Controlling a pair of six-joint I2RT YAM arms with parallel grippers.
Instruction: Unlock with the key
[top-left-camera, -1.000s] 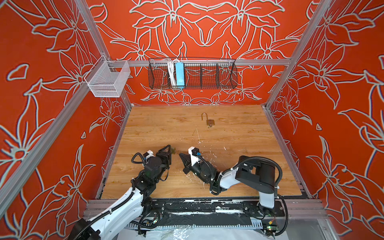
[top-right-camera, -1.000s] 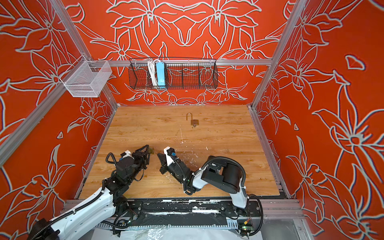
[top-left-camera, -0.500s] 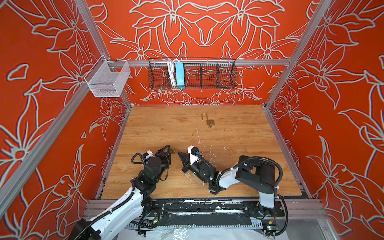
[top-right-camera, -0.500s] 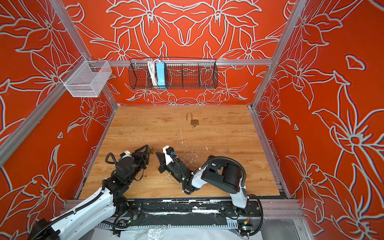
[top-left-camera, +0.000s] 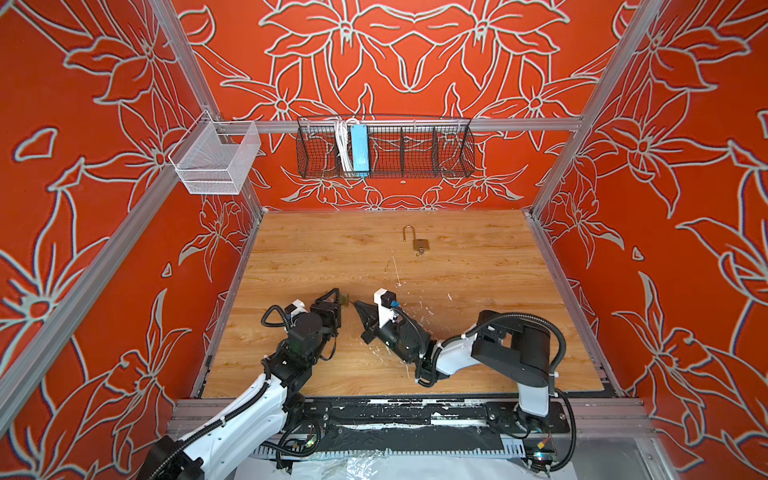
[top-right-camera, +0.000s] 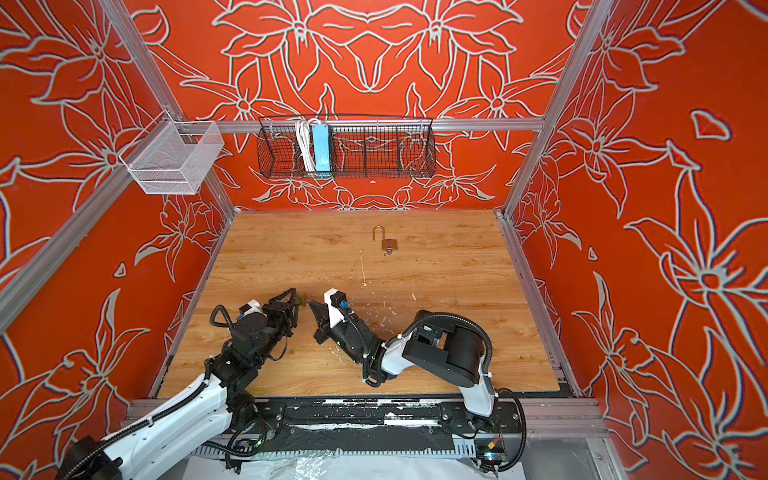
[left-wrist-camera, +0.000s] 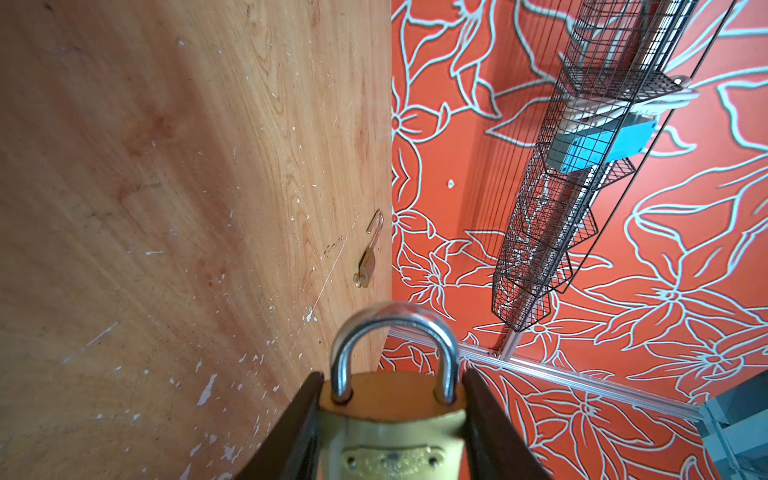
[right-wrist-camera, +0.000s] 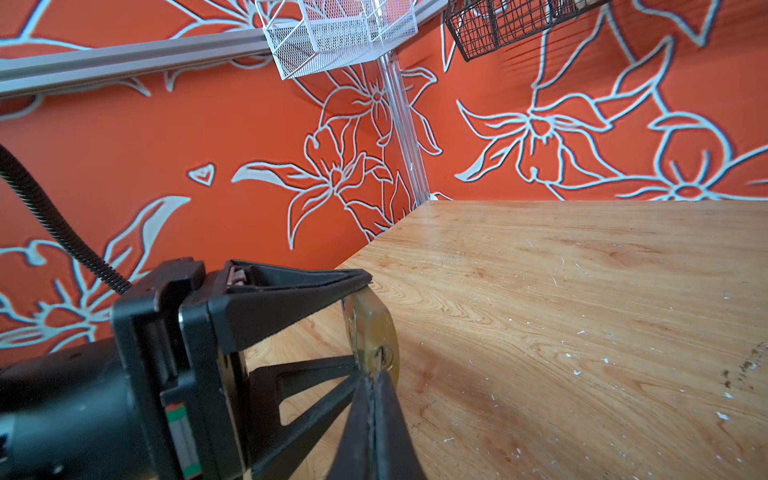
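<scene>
Lately: brass steel-shackled padlock (left-wrist-camera: 392, 419) gripped in left tool (top-left-camera: 338, 300); right tool (right-wrist-camera: 375, 377), pinched shut, edged toward keyhole (right-wrist-camera: 380, 357); insertion next.

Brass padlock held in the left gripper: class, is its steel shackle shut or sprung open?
Shut. In the left wrist view both legs of the steel shackle sit inside the round brass padlock, neither lifted out.

Both top views look steeply down over the whole table (top-left-camera: 478, 282) from its near edge; close wrist views — left facing back, right leftward — share the held padlock (left-wrist-camera: 390, 419).
</scene>
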